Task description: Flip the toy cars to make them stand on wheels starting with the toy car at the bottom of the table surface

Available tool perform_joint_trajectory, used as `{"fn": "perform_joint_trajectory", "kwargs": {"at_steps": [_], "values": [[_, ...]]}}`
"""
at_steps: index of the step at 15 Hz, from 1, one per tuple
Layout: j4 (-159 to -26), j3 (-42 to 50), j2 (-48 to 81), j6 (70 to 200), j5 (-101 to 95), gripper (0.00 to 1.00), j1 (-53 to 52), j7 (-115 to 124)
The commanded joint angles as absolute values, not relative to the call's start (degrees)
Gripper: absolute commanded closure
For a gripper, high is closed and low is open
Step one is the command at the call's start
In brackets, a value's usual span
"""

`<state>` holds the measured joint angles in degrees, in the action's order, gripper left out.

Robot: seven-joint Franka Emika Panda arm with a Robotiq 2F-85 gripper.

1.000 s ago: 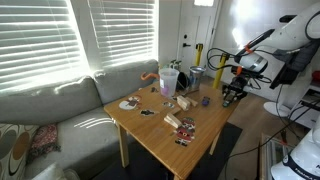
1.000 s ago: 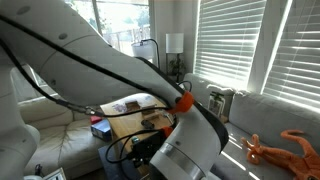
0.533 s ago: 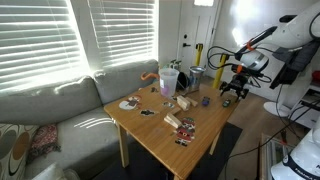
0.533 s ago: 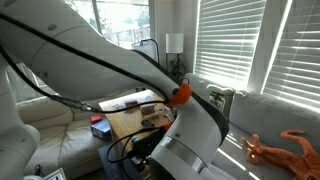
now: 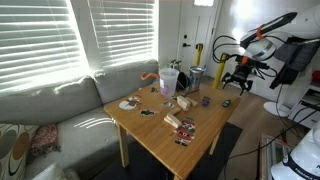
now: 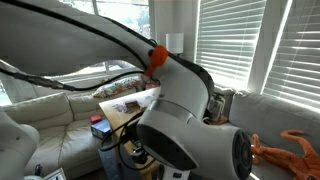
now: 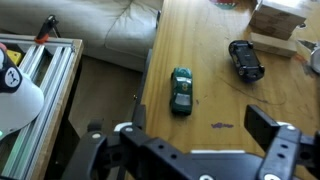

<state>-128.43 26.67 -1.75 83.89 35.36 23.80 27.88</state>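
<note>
In the wrist view a green toy car (image 7: 181, 90) stands on its wheels, roof up, near the left edge of the wooden table surface (image 7: 200, 50). A black toy car (image 7: 246, 61) lies further in, to its right; I cannot tell which way up it is. My gripper (image 7: 200, 135) hangs open above the table, short of the green car, with nothing between its fingers (image 7: 272, 130). In an exterior view the gripper (image 5: 238, 82) is raised over the table's (image 5: 160, 135) right corner. In the other exterior view the arm hides most of the table (image 6: 125, 100).
A stack of wooden blocks (image 7: 275, 18) sits beyond the black car. Cups and a bottle (image 5: 170, 80) stand at the table's far side, and small items (image 5: 184, 128) lie mid-table. A grey sofa (image 5: 60, 105) borders the table, and a metal frame (image 7: 40, 70) stands beside it.
The gripper has opened and lifted up and away from the table's right corner. The green car is left free on the table.
</note>
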Motion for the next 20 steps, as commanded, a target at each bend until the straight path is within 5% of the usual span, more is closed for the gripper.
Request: {"fn": "perform_joint_trajectory", "kwargs": {"at_steps": [1, 6, 20], "values": [[-130.27, 22.55, -10.18, 89.95, 30.11, 0.0, 22.25, 32.7], [-130.18, 15.28, -14.87, 97.66, 27.03, 0.0, 18.91, 32.97], [-130.81, 12.68, -11.81, 101.95, 32.21, 0.0, 15.86, 33.32]]}}
